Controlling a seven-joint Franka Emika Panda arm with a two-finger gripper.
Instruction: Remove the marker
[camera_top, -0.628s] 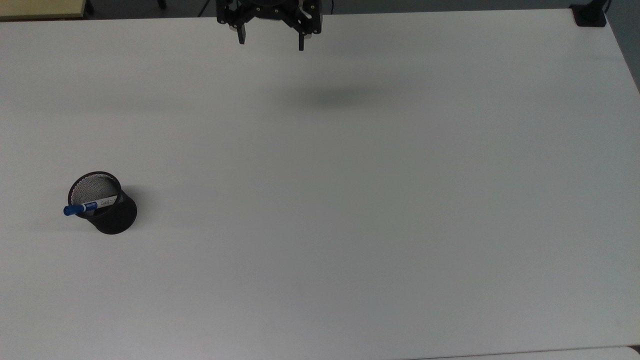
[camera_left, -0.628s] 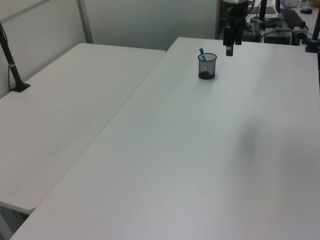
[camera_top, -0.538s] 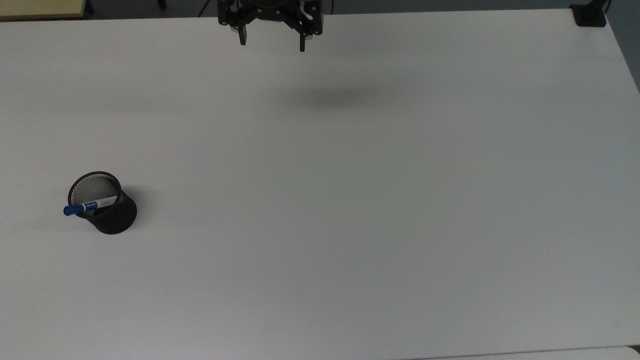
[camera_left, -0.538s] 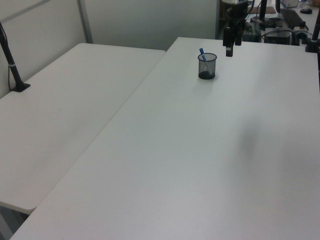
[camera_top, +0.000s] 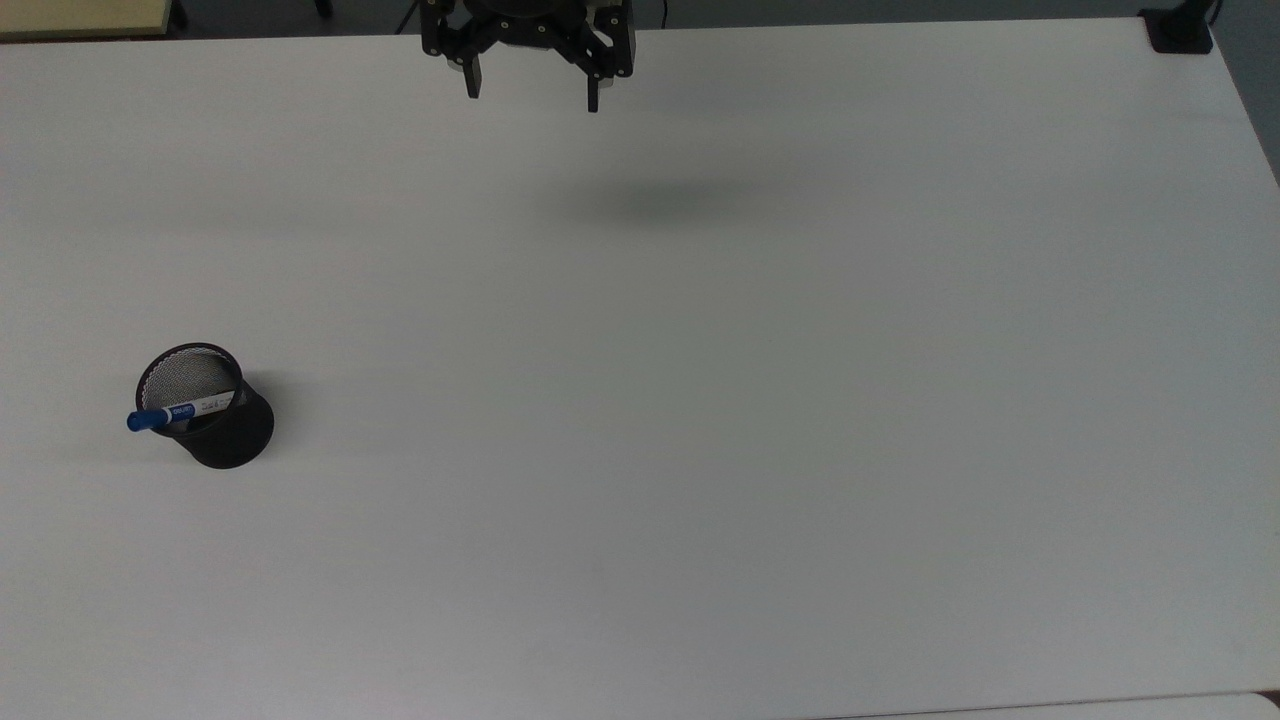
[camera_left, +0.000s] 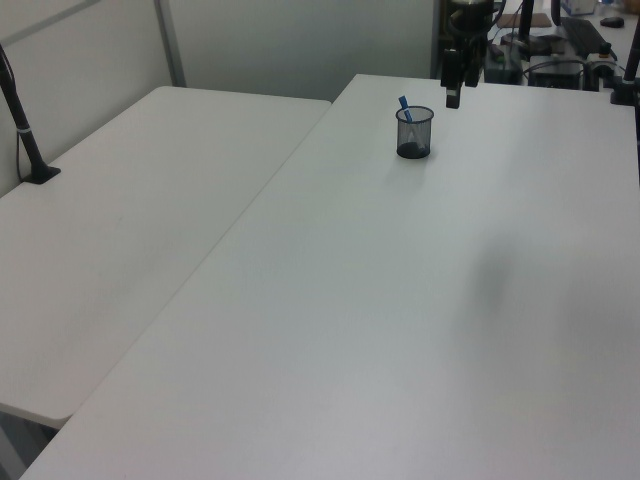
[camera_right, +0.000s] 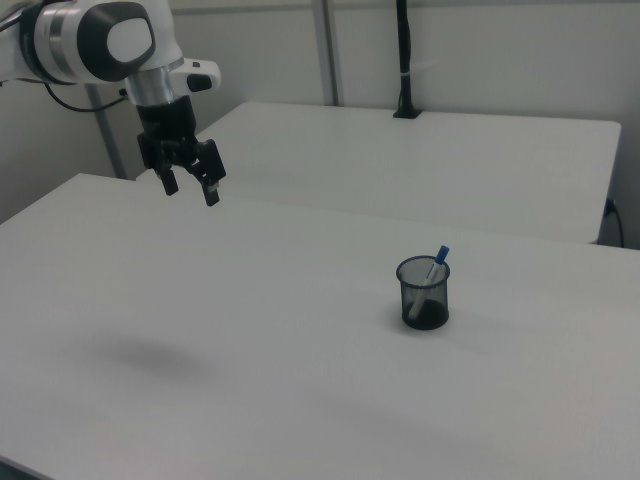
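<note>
While the gripper (camera_top: 531, 96) hangs in the air above the white table (camera_top: 700, 400) with its two fingers spread apart and nothing between them, the marker (camera_top: 180, 411) stands tilted inside the black mesh cup (camera_top: 215, 420), blue cap up over the rim. In the top view the cup is near the table's left edge, well apart from the gripper.

Two white tables (camera_left: 150, 230), pale wall (camera_right: 500, 50).
</note>
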